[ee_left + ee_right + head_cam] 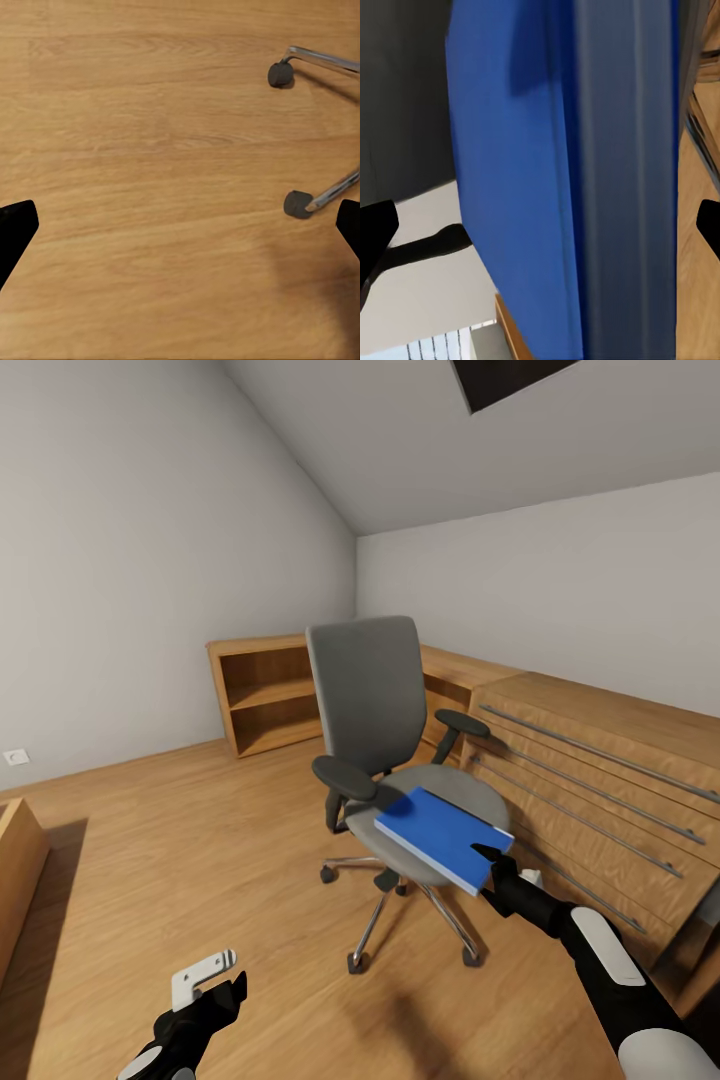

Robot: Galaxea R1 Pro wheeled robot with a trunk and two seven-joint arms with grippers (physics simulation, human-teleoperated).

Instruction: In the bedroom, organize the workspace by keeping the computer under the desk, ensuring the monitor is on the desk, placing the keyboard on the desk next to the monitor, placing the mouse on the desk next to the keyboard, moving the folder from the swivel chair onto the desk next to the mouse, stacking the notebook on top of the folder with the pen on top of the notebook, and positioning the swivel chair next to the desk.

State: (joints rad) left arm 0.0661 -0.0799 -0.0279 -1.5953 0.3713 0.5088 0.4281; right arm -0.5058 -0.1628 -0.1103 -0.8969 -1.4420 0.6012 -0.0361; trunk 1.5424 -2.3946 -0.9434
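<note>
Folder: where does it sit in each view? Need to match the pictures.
Head view: the blue folder lies tilted over the swivel chair seat's front edge, lower centre-right, with the right gripper at its near corner.
Left wrist view: not in it; wood floor and two chair castors.
Right wrist view: fills the middle as a tall blue slab between the fingertips.
Shared landmark: the swivel chair, plus the wood floor.

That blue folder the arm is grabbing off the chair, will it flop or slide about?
The folder probably stays stiff: it juts past the seat of the swivel chair without sagging. Held at one corner by the right gripper, it may tilt. Its smooth cover might slip.
</note>
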